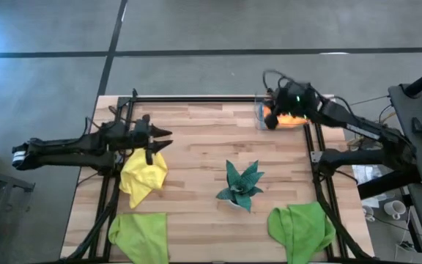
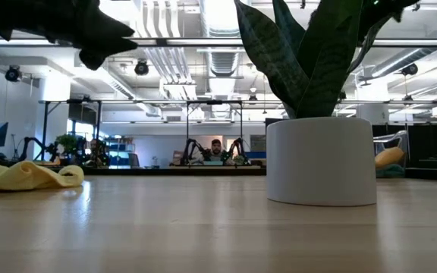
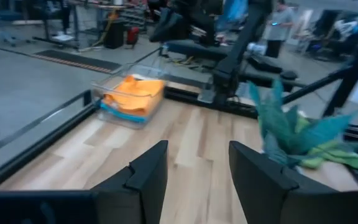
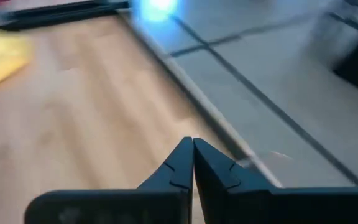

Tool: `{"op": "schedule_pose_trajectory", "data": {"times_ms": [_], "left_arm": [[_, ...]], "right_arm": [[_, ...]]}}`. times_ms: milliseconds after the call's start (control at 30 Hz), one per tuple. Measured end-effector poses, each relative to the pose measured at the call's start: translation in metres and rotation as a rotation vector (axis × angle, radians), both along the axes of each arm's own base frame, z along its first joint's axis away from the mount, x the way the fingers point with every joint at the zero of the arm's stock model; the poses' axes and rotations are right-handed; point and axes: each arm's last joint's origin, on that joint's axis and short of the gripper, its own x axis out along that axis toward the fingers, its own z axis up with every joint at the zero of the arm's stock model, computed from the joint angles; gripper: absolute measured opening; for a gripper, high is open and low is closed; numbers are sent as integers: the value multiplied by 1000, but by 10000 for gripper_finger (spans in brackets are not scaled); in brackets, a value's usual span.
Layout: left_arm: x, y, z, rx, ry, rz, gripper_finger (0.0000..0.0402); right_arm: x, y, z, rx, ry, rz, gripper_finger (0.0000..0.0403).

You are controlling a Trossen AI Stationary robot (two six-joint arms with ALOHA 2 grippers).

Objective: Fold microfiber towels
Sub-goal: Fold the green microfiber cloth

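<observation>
A crumpled yellow towel (image 1: 143,176) lies at the table's left, just nearer than my left gripper (image 1: 167,140). That gripper hangs level above the table, open and empty (image 3: 196,152). Two lime green towels (image 1: 139,235) (image 1: 302,227) lie bunched at the near edge. An orange towel (image 3: 135,93) rests folded on a light blue one (image 3: 118,112) in a clear bin (image 1: 264,117) at the far right. My right gripper (image 1: 271,121) hovers over that bin, shut on nothing (image 4: 192,149).
A teal spiky plant in a white pot (image 1: 240,185) (image 2: 321,159) stands right of the table's middle. Black frame rails (image 1: 196,98) run along the table's far, left and right edges. Bare wood lies between the yellow towel and the plant.
</observation>
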Motion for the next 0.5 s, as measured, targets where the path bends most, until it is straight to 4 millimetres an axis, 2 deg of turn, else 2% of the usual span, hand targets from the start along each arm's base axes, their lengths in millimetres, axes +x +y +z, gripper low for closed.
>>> {"op": "schedule_pose_trajectory", "data": {"times_ms": [200,333,433,500], "left_arm": [[-27,-5,-36,27,-61,-7,154],[-44,-8,-55,43,-156,-17,154],[-50,-9,-64,63,-236,-40,154],[-44,-9,-82,36,-124,-71,154]], "right_arm": [[13,79,-6,-101,116,198,9],[16,118,12,-84,57,347,9],[15,140,29,-56,-8,435,9],[13,151,39,-46,-50,482,9]]}}
